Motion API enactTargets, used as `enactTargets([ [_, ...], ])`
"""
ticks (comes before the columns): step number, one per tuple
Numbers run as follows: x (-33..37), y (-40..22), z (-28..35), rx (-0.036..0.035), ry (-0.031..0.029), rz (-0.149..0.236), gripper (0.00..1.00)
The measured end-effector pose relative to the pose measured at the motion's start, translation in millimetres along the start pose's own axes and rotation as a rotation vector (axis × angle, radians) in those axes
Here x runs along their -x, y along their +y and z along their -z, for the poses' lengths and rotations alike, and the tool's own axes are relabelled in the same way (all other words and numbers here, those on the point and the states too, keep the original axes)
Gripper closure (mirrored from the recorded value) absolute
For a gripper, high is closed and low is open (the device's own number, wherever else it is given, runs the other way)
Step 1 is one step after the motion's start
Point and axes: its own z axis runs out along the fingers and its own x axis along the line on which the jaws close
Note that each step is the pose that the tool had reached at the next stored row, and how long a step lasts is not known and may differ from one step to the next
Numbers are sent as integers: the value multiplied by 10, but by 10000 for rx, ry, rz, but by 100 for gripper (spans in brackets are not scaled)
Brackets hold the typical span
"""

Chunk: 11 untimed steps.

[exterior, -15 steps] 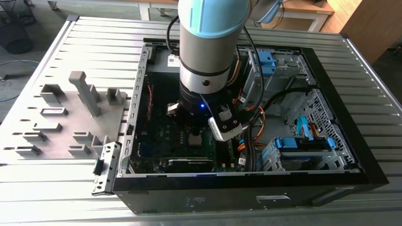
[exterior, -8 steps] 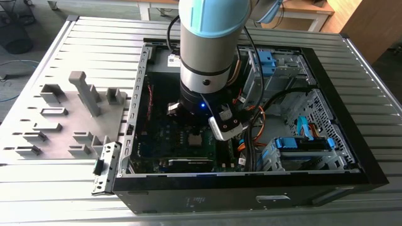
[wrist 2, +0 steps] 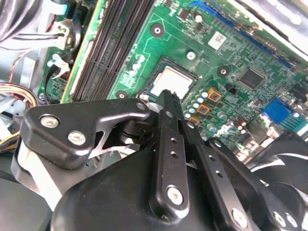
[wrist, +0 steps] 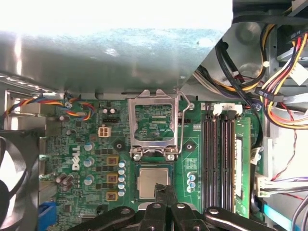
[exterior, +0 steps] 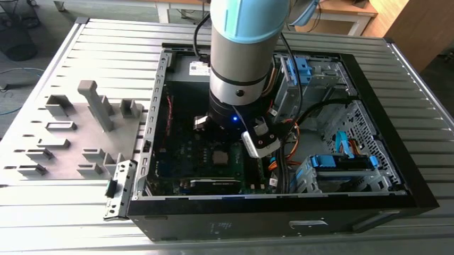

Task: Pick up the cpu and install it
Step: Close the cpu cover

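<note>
Closure on nothing is shown by the gripper (wrist: 164,188), its tips poised over one edge of the cpu (wrist: 152,182), which is seated flat on the motherboard (wrist: 82,144) beside the opened load frame (wrist: 153,122).

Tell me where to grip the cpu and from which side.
Probably by two opposite edges of the cpu, from straight above: it lies flat on the motherboard, metal top up, with the hinged frame swung open beside it. The gripper hangs just over it.
</note>
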Motion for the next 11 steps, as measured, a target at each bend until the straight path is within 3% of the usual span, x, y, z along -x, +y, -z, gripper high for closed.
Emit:
enactTargets([
  [5,28,0,-7,8,16,359,89],
  [11,29,0,-7,9,17,390,89],
])
